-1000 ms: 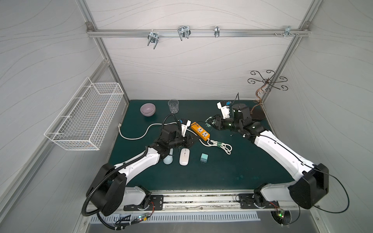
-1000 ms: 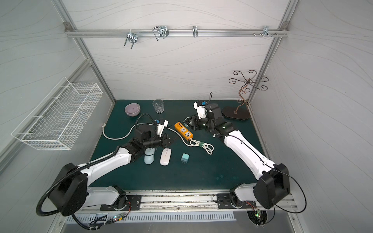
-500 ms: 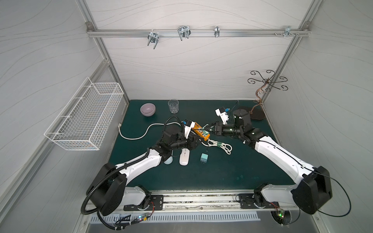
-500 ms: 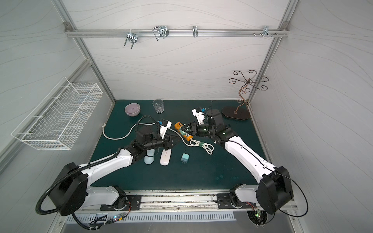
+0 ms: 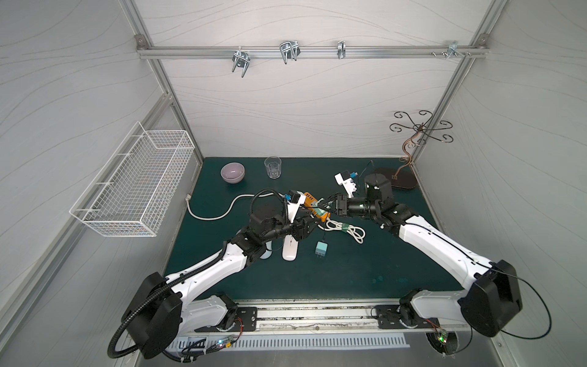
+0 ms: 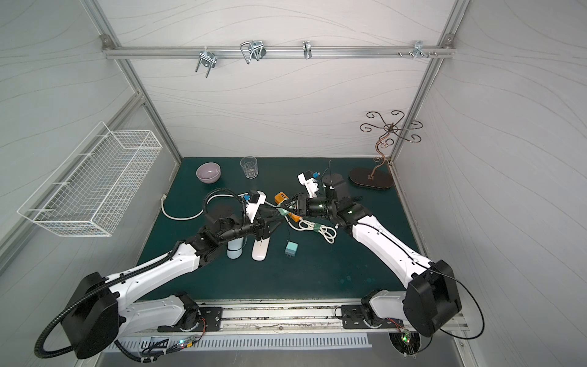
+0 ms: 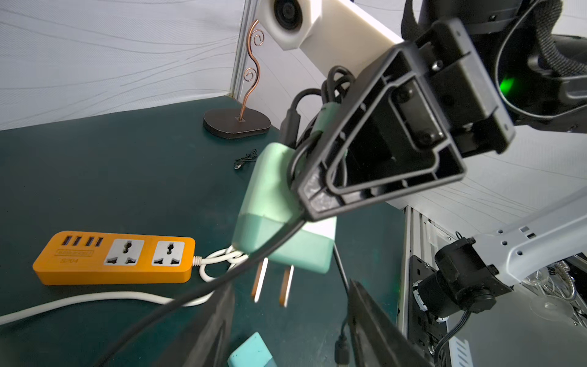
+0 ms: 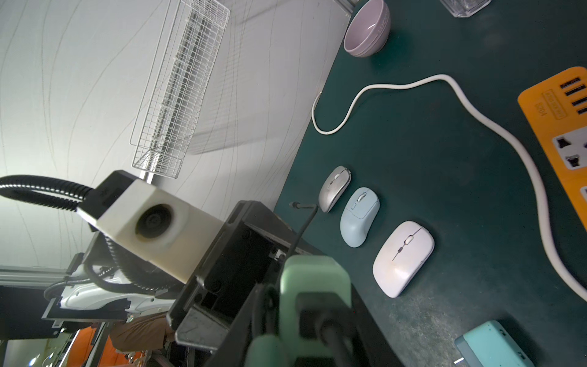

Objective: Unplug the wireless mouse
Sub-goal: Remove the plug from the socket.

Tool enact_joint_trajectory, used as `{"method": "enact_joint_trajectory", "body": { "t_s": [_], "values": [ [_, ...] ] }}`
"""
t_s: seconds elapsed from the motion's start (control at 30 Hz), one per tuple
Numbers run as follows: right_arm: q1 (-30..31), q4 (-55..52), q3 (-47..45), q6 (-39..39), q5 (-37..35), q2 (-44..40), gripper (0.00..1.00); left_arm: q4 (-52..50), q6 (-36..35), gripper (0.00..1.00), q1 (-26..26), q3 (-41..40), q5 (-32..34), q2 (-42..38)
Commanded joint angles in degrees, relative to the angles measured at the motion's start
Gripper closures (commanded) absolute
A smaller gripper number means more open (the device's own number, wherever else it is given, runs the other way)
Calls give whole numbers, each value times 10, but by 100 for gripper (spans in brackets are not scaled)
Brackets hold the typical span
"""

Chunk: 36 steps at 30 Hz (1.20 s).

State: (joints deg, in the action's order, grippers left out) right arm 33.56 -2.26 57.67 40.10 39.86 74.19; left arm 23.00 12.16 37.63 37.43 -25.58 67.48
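The left tool (image 7: 290,287) has just spread apart, empty, while the right tool (image 5: 327,205) stays clamped on the green charger (image 5: 320,210) at mid-frame; the mice (image 6: 260,250) lie just below centre on the desk (image 5: 381,254), cable-free, but the charger's black cable is still plugged in

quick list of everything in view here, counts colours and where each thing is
mice: 3, silver, light blue, white, side by side on the mat
power strip: 1, orange with white cord, mid mat
mint adapter: 1, pale green, black cable attached, held off the mat
second adapter: 1, teal, lying on the mat near the white mouse
bowl: 1, lilac, back of mat
glass: 1, clear, beside the bowl
wire basket: 1, white, on the left wall
stand: 1, copper, dark base, back right corner
hooks: several, silver, overhead rail
mat: 1, dark green
left tool: 1, black, open, near the mint adapter
right tool: 1, black, shut on the mint adapter
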Motion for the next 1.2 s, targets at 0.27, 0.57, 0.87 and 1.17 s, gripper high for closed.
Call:
{"method": "enact_joint_trajectory", "body": {
  "t_s": [0.27,0.57,0.87,1.17],
  "values": [
    [16,25,6,-68,140,40,100,37,-1,39,3,-3,2,-34],
    [17,52,1,-54,148,43,100,27,-7,46,3,4,-11,-19],
    [26,53,13,-48,147,58,100,-13,-40,49,17,-1,56,-47],
    [35,44,18,-47,143,65,100,-41,-79,58,32,-2,106,-62]
  ]
}}
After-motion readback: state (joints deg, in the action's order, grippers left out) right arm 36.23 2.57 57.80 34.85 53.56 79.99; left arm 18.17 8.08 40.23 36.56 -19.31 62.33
